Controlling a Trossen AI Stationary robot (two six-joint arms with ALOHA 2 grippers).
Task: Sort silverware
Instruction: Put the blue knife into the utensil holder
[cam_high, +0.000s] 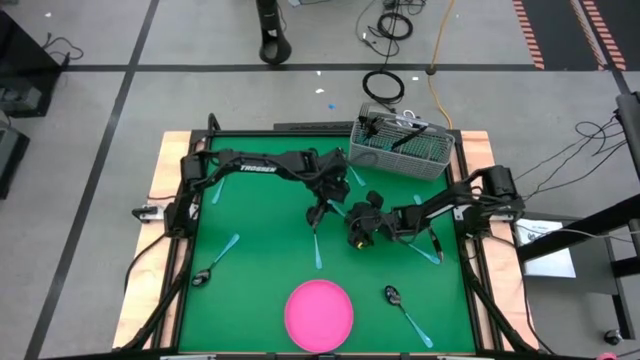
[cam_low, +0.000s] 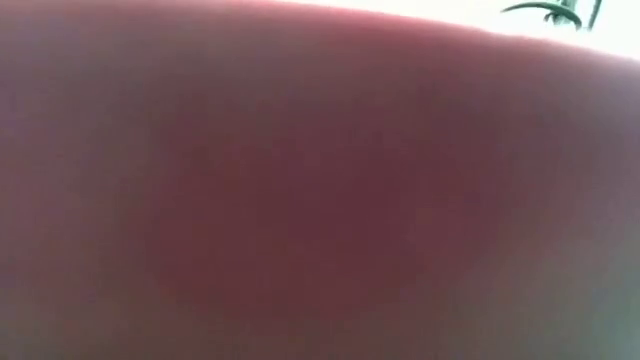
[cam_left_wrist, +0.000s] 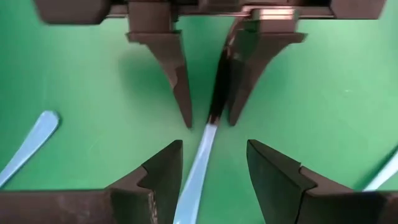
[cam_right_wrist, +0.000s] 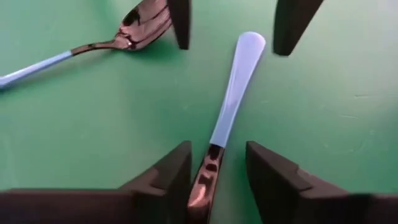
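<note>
Both tools met mid-surface over one utensil. Left tool stood spread, straddling the light-blue handle without pinching. Right tool also stood spread astride the dark metal head; we couldn't tell if a finger touched it. Utensil lay flat on the green surface. More silverware sat scattered around, a spoon nearby, some in the basket.

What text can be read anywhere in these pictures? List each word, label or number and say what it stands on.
"TROSSEN": white lettering on the left arm in the high view, small, only just legible.
Nothing else is readable: the silverware, pink plate, wire-mesh basket and green mat show no markings, and the low view is a blur.
</note>
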